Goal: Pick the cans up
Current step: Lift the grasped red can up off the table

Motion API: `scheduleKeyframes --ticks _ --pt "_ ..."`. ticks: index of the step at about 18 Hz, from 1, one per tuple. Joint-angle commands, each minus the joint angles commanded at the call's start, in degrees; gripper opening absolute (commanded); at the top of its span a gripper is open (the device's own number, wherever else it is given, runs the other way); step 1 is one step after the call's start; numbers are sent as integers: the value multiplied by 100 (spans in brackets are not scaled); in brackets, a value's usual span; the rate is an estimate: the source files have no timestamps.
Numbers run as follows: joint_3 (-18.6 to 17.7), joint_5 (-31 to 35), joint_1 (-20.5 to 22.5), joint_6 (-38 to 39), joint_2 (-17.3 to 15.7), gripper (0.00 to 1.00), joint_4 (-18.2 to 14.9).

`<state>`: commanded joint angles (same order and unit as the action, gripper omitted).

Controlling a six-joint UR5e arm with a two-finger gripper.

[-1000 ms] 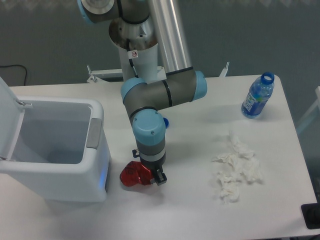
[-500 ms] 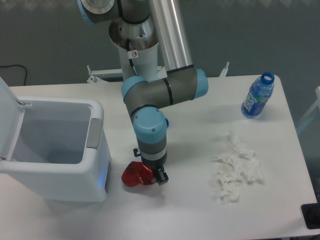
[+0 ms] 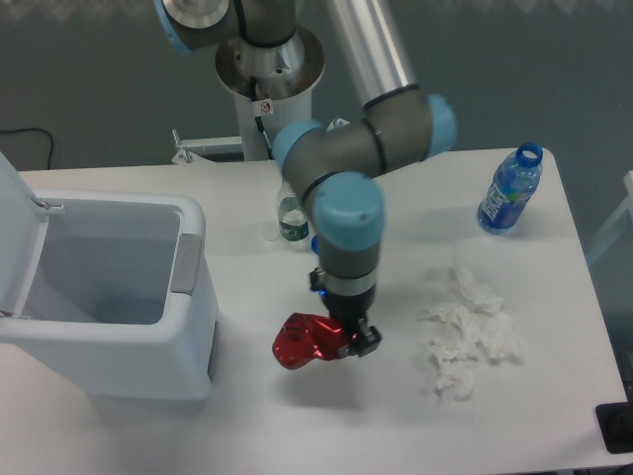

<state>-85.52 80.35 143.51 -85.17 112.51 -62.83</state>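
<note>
My pincer point(image 3: 348, 339) pinches the crushed red can point(image 3: 307, 341) just above the white table point(image 3: 376, 416), right of the open white bin point(image 3: 109, 297) and left of the crumpled tissues point(image 3: 470, 336), with a small green-labelled bottle point(image 3: 290, 220) behind my arm and a blue-labelled bottle point(image 3: 509, 193) far right.

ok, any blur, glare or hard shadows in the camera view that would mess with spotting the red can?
Fixed camera view: soft, even light; a faint shadow on the table below the red can. Small highlights on the can, no blown-out glare. The gripper and the arm look slightly soft; the crumpled tissue nearly blends into the white tabletop.
</note>
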Motion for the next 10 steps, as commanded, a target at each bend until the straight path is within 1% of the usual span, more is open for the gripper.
scheduleKeyframes --ticks 2,3,5,10 --pt "18 -309 176 0 -167 52 -27" --pt "18 -362 238 0 -211 52 -97" --pt "18 -363 300 -26 -299 52 -237" --pt "18 -363 309 -26 -353 52 -247"
